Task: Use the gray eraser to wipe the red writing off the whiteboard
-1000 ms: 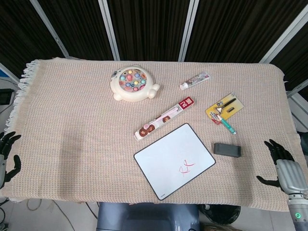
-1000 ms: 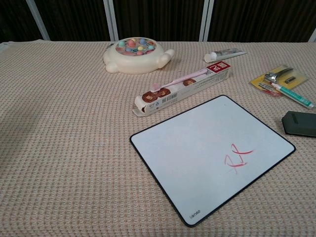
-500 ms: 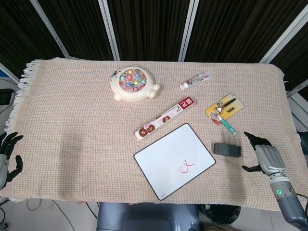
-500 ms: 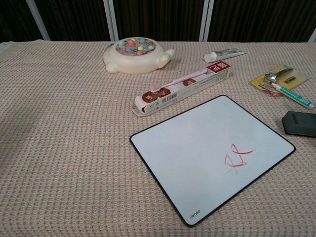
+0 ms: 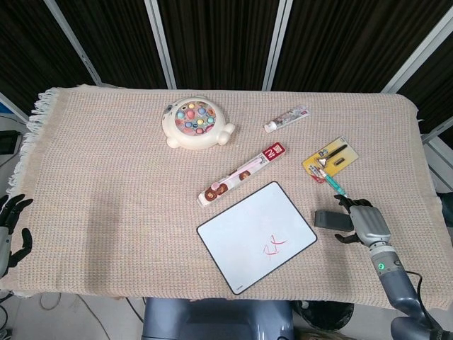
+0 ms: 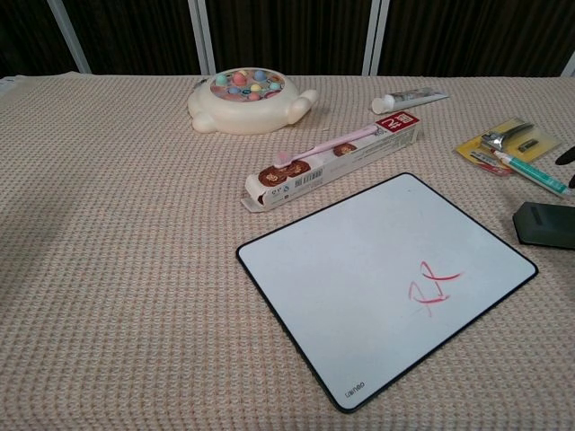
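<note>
Right hand (image 5: 362, 221) positioned over the right end of the dark gray rectangular block eraser (image 5: 329, 219), fingers (image 5: 347, 202) spread apart; contact with the eraser not determinable from either view. Eraser lying flat on the beige woven tablecloth (image 5: 106, 163), directly under and just left of the fingertips, close beside the right edge of the white rectangular whiteboard with black rim (image 5: 241, 230). Red handwritten marks (image 5: 274, 245) located on the near-right part of the board, left of the fingers and nearer the table edge. Teal-capped marker pen (image 5: 335, 185) and yellow card with metal clipper (image 5: 330, 159) placed just beyond the fingertips. Long pink toothbrush box (image 5: 243, 174) angled off the board's far-left side; white toothpaste tube (image 5: 286, 118) and cream round fishing-game toy with coloured pieces (image 5: 196, 123) well beyond. Left hand (image 5: 10, 227) parked off the left table edge, fingers spread, holding nothing, well apart from all items.
</note>
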Robot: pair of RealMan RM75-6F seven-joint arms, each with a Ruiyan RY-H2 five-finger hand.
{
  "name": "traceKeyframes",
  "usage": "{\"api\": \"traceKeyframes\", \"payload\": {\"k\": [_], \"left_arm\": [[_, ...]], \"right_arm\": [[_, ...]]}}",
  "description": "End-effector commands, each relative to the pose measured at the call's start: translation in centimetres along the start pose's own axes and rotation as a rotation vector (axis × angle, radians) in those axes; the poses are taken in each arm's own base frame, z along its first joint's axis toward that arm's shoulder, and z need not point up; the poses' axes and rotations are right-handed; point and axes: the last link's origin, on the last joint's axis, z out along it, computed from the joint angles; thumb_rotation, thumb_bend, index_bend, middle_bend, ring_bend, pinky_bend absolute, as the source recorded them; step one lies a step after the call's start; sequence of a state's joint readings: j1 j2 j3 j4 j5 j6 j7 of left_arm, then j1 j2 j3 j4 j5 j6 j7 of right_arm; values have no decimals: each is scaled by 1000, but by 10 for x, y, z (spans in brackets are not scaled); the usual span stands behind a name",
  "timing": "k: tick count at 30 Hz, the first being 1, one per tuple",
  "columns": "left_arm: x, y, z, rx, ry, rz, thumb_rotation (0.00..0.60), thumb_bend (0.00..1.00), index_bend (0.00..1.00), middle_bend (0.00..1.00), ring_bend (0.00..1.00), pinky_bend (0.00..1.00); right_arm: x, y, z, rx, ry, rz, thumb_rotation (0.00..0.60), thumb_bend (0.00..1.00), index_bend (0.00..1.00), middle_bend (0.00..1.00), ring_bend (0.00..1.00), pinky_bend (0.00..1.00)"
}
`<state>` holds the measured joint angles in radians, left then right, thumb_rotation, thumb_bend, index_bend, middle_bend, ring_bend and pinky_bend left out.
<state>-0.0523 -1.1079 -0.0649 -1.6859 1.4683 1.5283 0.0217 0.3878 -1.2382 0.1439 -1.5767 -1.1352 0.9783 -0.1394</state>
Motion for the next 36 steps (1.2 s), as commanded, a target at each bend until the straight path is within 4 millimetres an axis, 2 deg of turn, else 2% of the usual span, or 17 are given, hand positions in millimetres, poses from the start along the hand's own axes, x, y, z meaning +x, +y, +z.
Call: {"api": "traceKeyframes", "payload": {"k": [1, 5, 16, 26, 36], "left_arm": [[0, 0, 0, 0, -2, 1, 600, 638, 160, 88, 23, 0], [0, 0, 0, -1, -2, 3, 600, 637, 160, 88, 23, 0], [-1, 1, -1, 0, -3, 8, 600, 638, 160, 88, 23, 0], [-1, 0, -1, 4, -3, 9, 600, 637, 160, 88, 23, 0], [-1, 0, -1, 11, -3, 10, 600, 637, 160, 88, 23, 0]], "right_arm": [[-4, 1, 3, -5, -6, -2, 600, 285, 210, 301, 282, 195], [-8, 3, 7, -13, -8, 5, 600, 285, 255, 333, 312, 226], [-20, 10, 16, -28, -31, -10, 600, 291, 287, 358, 338, 227], [-23, 10, 23, -26, -30, -8, 600, 393, 367, 409, 380, 250], [-20, 8, 29, -13, -25, -9, 600, 414, 408, 437, 410, 270]]}}
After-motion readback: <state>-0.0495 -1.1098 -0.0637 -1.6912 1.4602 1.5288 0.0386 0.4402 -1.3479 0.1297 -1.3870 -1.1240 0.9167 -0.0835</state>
